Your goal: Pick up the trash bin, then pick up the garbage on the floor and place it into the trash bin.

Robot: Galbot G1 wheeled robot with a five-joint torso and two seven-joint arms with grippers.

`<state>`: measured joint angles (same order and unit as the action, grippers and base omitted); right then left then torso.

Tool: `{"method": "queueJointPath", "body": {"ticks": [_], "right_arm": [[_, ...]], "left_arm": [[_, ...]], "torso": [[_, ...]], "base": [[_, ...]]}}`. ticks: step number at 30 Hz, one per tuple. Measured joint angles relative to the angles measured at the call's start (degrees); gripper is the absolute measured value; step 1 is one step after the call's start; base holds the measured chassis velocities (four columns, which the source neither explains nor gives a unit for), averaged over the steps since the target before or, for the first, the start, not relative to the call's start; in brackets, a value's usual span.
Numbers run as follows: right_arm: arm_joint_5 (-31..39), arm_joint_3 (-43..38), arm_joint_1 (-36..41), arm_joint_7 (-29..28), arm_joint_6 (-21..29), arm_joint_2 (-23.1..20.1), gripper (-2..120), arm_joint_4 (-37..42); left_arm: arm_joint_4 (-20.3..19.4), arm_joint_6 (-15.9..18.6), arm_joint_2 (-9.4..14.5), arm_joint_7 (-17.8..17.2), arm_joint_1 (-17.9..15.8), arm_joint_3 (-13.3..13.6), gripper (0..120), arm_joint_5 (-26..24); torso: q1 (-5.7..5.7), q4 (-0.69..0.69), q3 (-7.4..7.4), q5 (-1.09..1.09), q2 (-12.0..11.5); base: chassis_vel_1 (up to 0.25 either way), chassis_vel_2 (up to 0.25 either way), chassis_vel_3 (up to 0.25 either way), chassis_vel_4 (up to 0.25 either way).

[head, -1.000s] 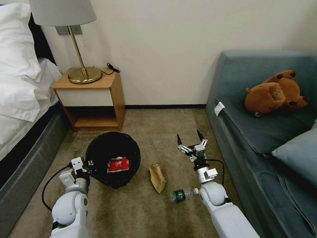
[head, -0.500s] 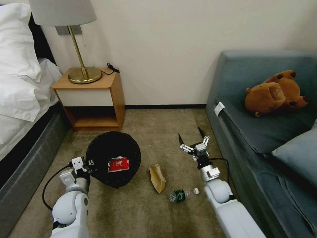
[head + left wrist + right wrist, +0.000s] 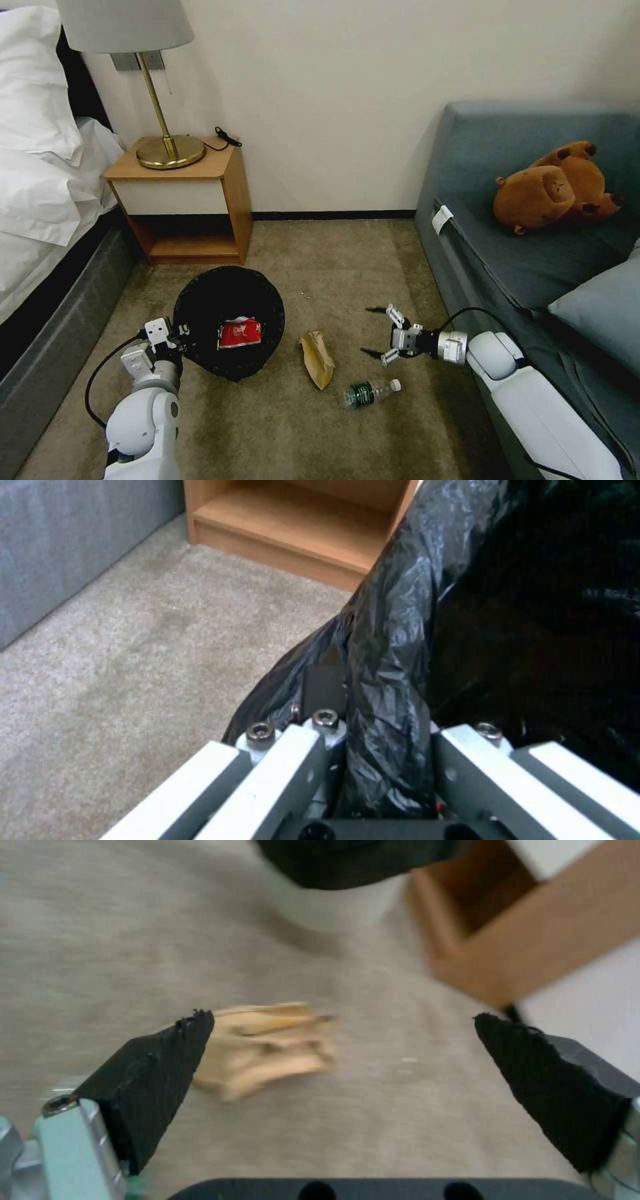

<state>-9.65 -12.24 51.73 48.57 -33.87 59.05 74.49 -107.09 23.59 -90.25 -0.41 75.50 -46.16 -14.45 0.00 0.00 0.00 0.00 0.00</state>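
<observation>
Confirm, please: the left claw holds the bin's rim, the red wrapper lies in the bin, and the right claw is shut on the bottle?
Not quite. In the head view the right claw is open and empty; the bottle lies on the carpet. The rest is correct.

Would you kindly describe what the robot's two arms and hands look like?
Both arms have glossy white rounded shells with silver metal wrist collars, and a black cable loops beside each wrist. The right hand has silver linkage fingers ending in pointed black textured pads. The left hand has flat pale-grey bars fastened with dark hex bolts.
</observation>
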Motion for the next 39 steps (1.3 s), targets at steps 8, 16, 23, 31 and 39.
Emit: {"method": "queueJointPath", "body": {"ticks": [8,16,23,31,39], "right_arm": [[-1.3,4.1,-4.8,18.4,0.8,2.8,100,-7.9],[5.4,7.2,-7.1,24.8,6.8,3.0,100,-12.8],[10.5,9.5,-7.6,23.4,11.6,2.5,100,-18.1],[6.6,10.2,-7.8,22.1,11.9,4.3,100,-20.0],[1.9,9.6,-8.1,21.7,10.6,7.2,100,-22.3]], "left_arm": [[0.2,-0.1,0.0,0.0,0.4,-0.5,1,0.6],[0.1,-0.2,-0.4,0.0,0.6,-0.7,1,0.9],[0.4,-0.2,-0.6,-0.1,0.3,-0.4,1,1.2],[1.0,-0.4,-1.1,-0.2,-0.3,0.0,1,1.3],[1.0,-0.6,-1.0,-0.1,-0.1,-0.2,1,1.2]], "torso": [[0.0,0.0,0.0,0.0,0.0],[0.0,0.01,0.0,0.0,0.0],[0.0,0.0,0.0,-0.01,0.0],[0.0,0.0,0.0,0.0,0.0],[0.0,0.0,0.0,0.01,0.0]], "base": [[0.0,0.0,0.0,0.0],[0.0,0.0,0.0,0.0],[0.0,0.0,0.0,0.0],[0.0,0.0,0.0,0.0],[0.0,0.0,0.0,0.0]]}}
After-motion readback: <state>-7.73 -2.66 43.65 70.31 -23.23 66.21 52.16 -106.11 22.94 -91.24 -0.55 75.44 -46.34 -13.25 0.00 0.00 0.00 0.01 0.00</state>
